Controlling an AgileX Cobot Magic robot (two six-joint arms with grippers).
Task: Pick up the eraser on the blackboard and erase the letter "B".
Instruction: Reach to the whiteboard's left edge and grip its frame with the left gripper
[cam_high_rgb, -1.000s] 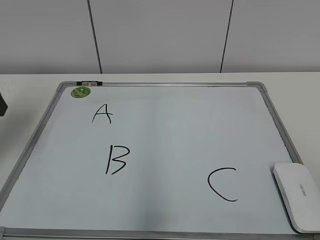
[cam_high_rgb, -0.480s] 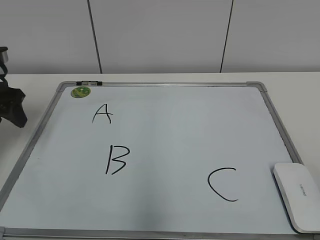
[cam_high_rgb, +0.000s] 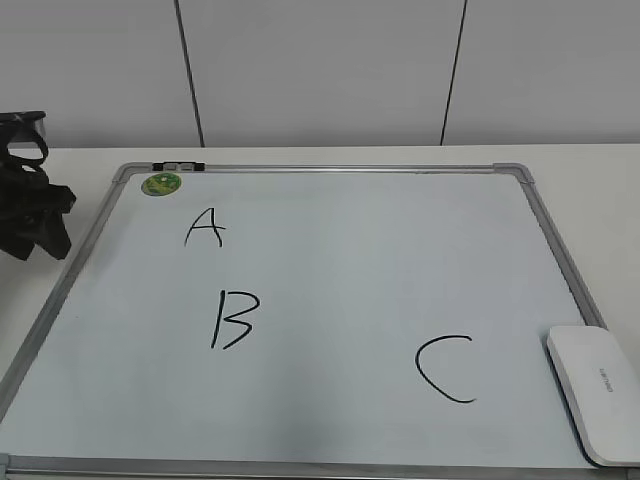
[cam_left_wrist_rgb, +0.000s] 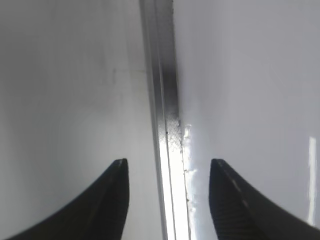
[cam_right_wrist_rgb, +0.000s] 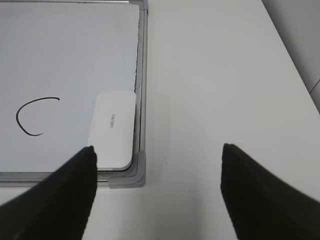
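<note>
The blackboard is a white board in a silver frame, lying flat on the table. The black letter "B" is at its left middle, below an "A"; a "C" is at lower right. The white eraser lies on the board's lower right corner; it also shows in the right wrist view. My left gripper is open and empty above the board's left frame edge. My right gripper is open and empty, just right of the eraser, over the bare table.
A round green magnet and a small black-and-silver clip sit at the board's top left. The grey corner cap lies beside the eraser. A white panelled wall stands behind the table.
My left gripper has come into the exterior view from the left edge and moved right toward the board's left frame. The eraser and letters have not moved.
</note>
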